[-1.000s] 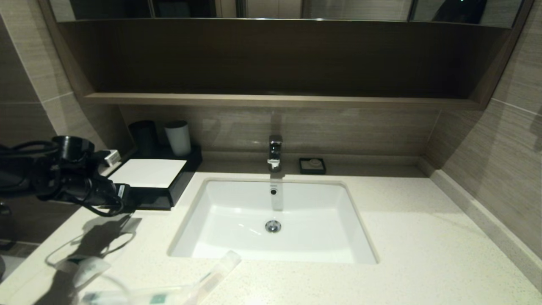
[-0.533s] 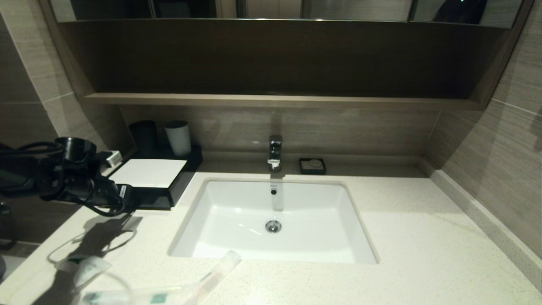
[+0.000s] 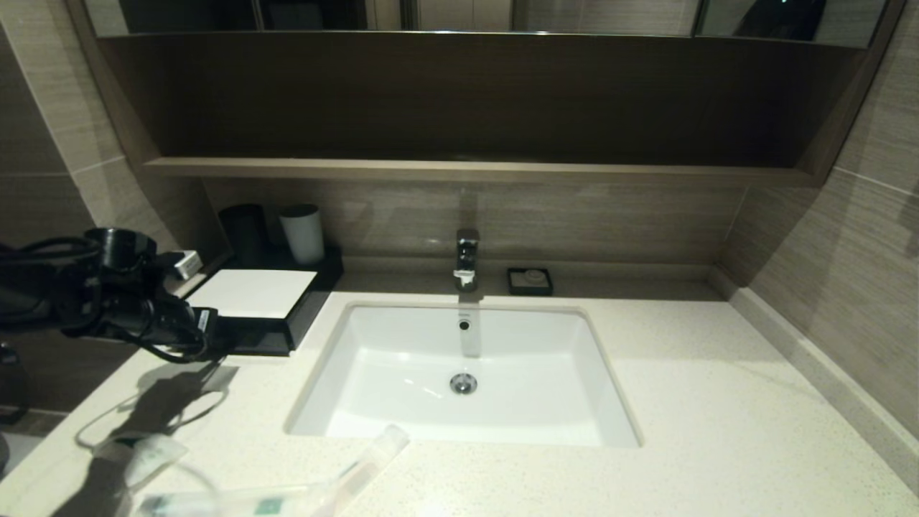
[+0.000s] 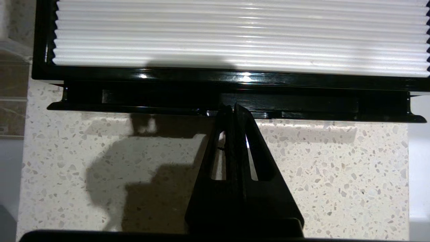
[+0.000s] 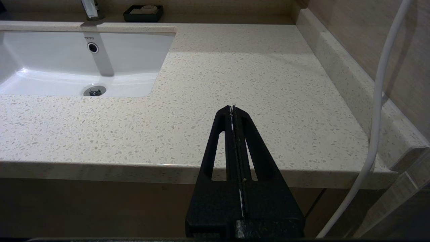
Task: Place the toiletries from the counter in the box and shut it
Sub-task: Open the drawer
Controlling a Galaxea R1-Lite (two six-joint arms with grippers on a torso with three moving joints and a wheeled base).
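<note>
The black box (image 3: 267,324) with a white ribbed top (image 4: 235,37) stands at the back left of the counter. My left gripper (image 4: 232,107) is shut and holds nothing, its tips right at the box's low black front ledge (image 4: 319,109); in the head view it is at the box's front left corner (image 3: 210,332). Toiletries lie at the counter's front left: a clear-wrapped tube (image 3: 375,451), a small packet (image 3: 142,456) and a wrapped toothbrush (image 3: 237,500). My right gripper (image 5: 232,107) is shut and empty over the counter's front right edge.
The white sink (image 3: 463,373) with its tap (image 3: 466,258) fills the middle. A dark cup (image 3: 244,230) and a white cup (image 3: 302,233) stand behind the box. A small black soap dish (image 3: 530,281) sits by the back wall. A white cable (image 5: 376,101) hangs beside my right gripper.
My left arm shifted slightly right toward the box, then slightly back left. The toiletries and box have not moved.
</note>
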